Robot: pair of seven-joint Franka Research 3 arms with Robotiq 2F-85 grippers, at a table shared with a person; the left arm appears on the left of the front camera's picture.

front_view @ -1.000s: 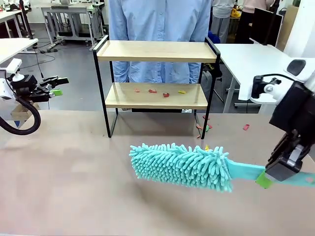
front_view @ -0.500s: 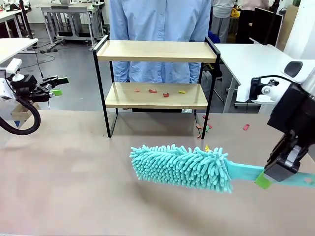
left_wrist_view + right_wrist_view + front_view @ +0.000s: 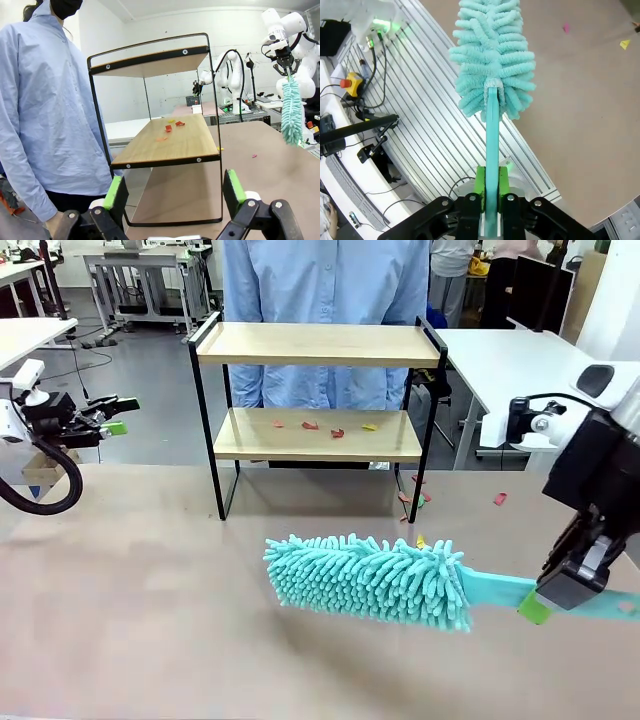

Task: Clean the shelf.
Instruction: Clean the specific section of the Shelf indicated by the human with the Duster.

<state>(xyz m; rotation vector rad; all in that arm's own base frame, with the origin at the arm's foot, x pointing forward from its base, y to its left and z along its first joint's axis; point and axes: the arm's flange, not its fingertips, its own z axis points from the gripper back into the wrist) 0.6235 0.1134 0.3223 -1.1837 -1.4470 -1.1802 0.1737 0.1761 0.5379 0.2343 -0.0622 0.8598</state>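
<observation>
Two tiers on the shelf, which stands at the far side of the table; red scraps lie on its lower board; my right gripper pinches the teal duster by its handle; my left gripper hangs spread wide, well apart.

Duster: turquoise, shaggy at the head. Shelf: pale wood boards, black frame. Scraps on lower board show red, one yellow. Table: dull beige. Person's shirt: light blue.
</observation>
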